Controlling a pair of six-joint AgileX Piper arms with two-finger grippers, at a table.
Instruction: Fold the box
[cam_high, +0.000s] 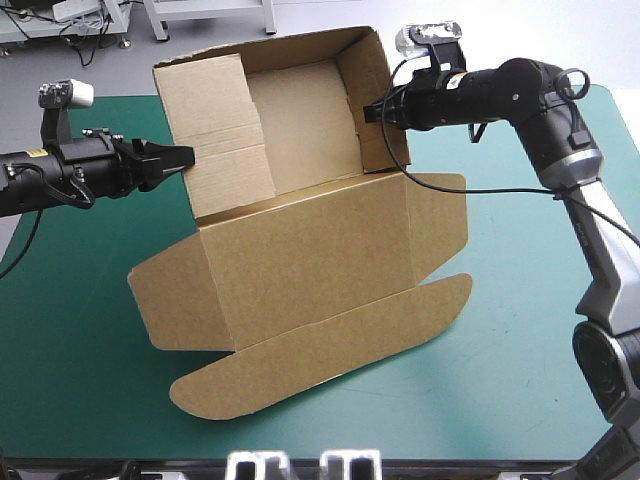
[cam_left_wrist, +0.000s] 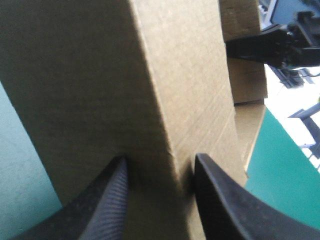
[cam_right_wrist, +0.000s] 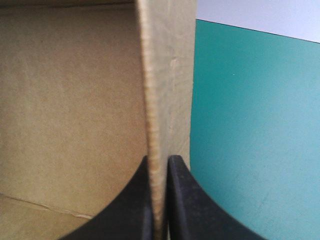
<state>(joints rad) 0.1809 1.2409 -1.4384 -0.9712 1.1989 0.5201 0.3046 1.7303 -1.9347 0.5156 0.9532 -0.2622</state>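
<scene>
Box (cam_high: 300, 260) is tipped up over the middle of the teal-green tabletop (cam_high: 520, 330), an open tray of brown board at its far half with the walls raised. The lid slants down toward the near edge, its rounded flaps spread out at either side.

My right pincer (cam_high: 372, 108) comes in slanting down over the tabletop and is clamped on the tray's right-hand wall near its top edge. In the right wrist view the two black fingers (cam_right_wrist: 182, 200) are all but together, with only the thin sheet of the wall between them (cam_right_wrist: 159, 161); the tray's inside lies on one side, the bare teal-green cover on the other.

My left pincer (cam_high: 185, 160) is at the outer edge of the left-hand wall. Its fingers stand apart, one on each side of a bent ridge in the board (cam_left_wrist: 159, 162). One tip (cam_left_wrist: 117, 175) touches the shaded face; the other is just beside the lit face, and I cannot tell whether it presses. Beyond that wall, the same view shows my right pincer (cam_left_wrist: 240, 47) reaching in from the far side.
</scene>
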